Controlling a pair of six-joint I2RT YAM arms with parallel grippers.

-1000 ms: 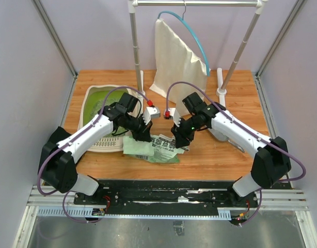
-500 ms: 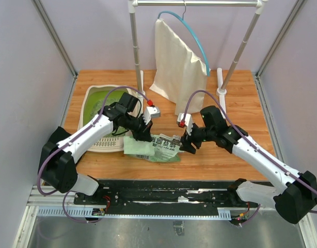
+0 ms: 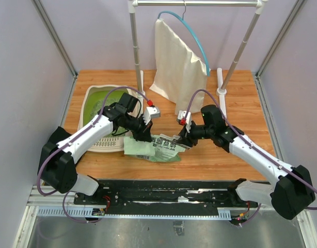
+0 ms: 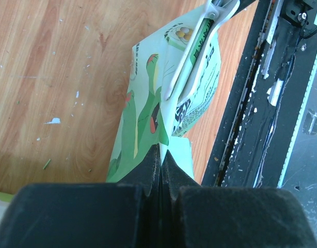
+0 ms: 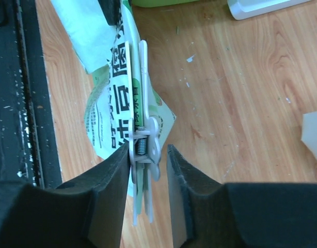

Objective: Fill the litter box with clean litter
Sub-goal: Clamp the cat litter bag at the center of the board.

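Note:
The beige litter box (image 3: 94, 94) with its lime-green inside stands at the back left, partly under my left arm. The green printed bag (image 3: 154, 149) lies on the wood in front of it, closed by a white spring clip (image 5: 143, 126). No loose litter shows. My left gripper (image 3: 143, 135) is shut on the bag's left edge (image 4: 143, 119), its fingertips (image 4: 154, 157) pinched on the film. My right gripper (image 3: 182, 138) is open around the clip's handle end (image 5: 148, 155). Its left finger touches the clip and its right finger stands apart.
A rack with white posts (image 3: 135, 46) and a hanging cream cloth (image 3: 176, 62) stands at the back. Its white foot (image 3: 221, 95) lies behind my right arm. The black base rail (image 3: 169, 194) runs along the near edge, close to the bag.
My right arm swung out to the right and lower, while its gripper stayed at the clip's end. My left gripper has held the bag without moving.

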